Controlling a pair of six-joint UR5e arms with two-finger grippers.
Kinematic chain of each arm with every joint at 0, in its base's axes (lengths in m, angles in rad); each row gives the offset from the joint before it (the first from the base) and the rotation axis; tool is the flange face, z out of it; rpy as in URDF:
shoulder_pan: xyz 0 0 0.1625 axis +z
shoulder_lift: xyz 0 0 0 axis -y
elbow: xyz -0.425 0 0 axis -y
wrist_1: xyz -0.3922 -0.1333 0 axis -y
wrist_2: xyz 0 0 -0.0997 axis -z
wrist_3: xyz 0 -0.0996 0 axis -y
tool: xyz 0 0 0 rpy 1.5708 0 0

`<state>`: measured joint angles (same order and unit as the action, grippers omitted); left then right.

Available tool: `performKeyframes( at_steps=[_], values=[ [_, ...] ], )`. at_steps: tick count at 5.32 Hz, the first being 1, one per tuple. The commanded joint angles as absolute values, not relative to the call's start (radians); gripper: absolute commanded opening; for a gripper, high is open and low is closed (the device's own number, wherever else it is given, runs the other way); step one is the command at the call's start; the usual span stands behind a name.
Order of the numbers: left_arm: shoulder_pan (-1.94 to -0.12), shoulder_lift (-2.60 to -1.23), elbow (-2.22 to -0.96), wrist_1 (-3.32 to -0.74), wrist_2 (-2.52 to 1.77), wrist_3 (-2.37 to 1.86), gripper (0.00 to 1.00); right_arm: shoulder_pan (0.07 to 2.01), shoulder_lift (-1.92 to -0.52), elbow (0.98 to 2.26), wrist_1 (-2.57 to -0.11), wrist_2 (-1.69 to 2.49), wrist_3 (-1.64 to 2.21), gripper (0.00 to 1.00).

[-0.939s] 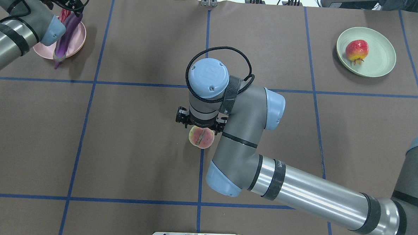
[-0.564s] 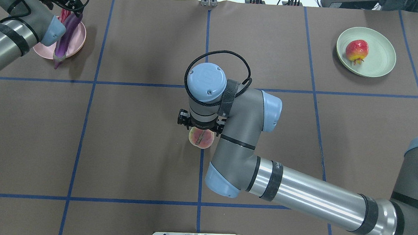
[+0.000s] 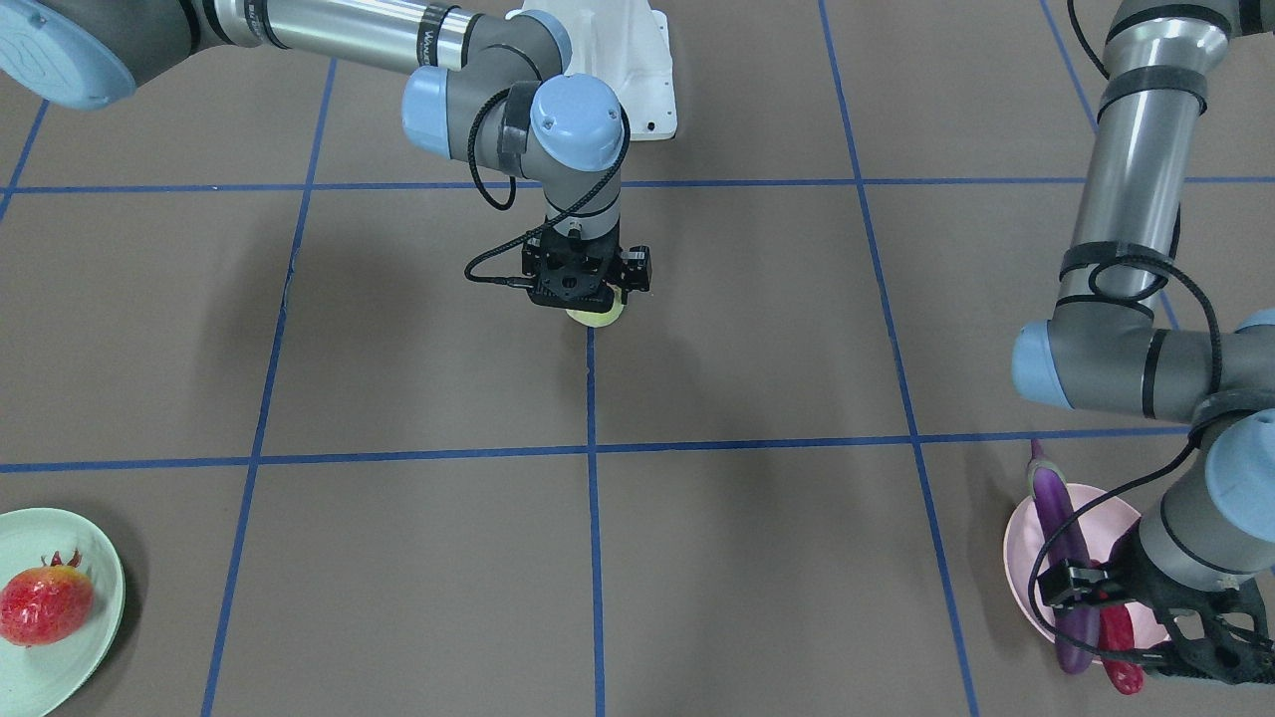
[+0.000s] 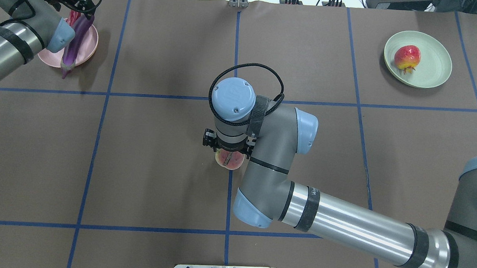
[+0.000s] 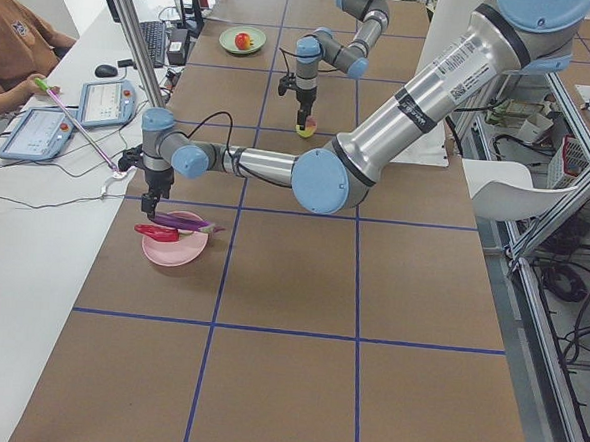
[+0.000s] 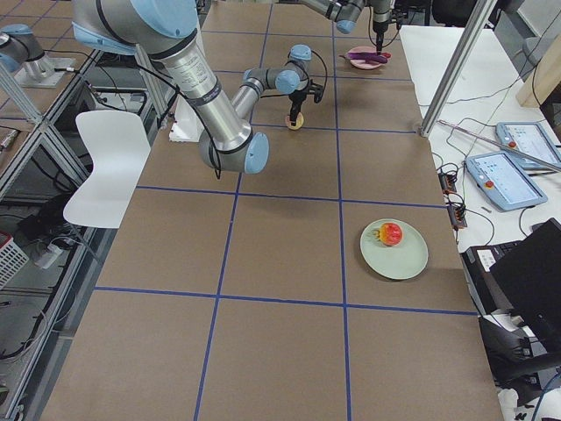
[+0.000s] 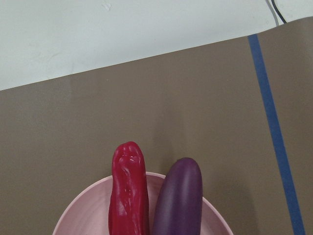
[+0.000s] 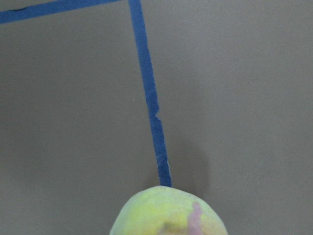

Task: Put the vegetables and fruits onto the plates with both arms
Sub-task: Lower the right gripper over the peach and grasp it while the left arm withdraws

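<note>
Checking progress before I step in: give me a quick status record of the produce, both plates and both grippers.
eggplant: on pink plate, one end past the rim
chili: on pink plate, beside the eggplant
red fruit: on green plate
peach: on the table, on a blue tape line, not plated
left gripper: over pink plate; open or shut unclear
right gripper: directly over the peach; grip unclear
remaining: peach to a plate
</note>
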<state>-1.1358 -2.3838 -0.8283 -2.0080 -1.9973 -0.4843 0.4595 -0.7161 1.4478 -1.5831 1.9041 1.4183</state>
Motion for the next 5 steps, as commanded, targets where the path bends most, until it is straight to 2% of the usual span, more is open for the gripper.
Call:
performKeyframes(
  at_steps=[1, 2, 3, 4, 5],
  values=[
    [-1.138, -2.382, -0.854, -2.003, -1.999, -0.482, 1.0, 0.451, -0.718, 1.443, -1.571, 1.904, 1.419, 0.98],
    [-1.147, -2.372, -0.892, -1.984, -2.023, -0.474, 1.0, 0.449, -0.719, 1.443, -1.554, 1.904, 1.423, 0.85],
    [-1.173, -2.352, -0.941, -1.959, -2.107, -0.472, 1.0, 0.449, -0.719, 1.443, -1.554, 1.904, 1.424, 0.81],
    [-1.204, -2.286, -1.062, -1.91, -2.153, -0.472, 1.0, 0.449, -0.724, 1.445, -1.551, 1.905, 1.43, 0.15],
    [-1.247, -2.245, -1.192, -1.802, -2.205, -0.471, 1.0, 0.451, -0.727, 1.45, -1.517, 1.905, 1.436, 0.0]
  ],
)
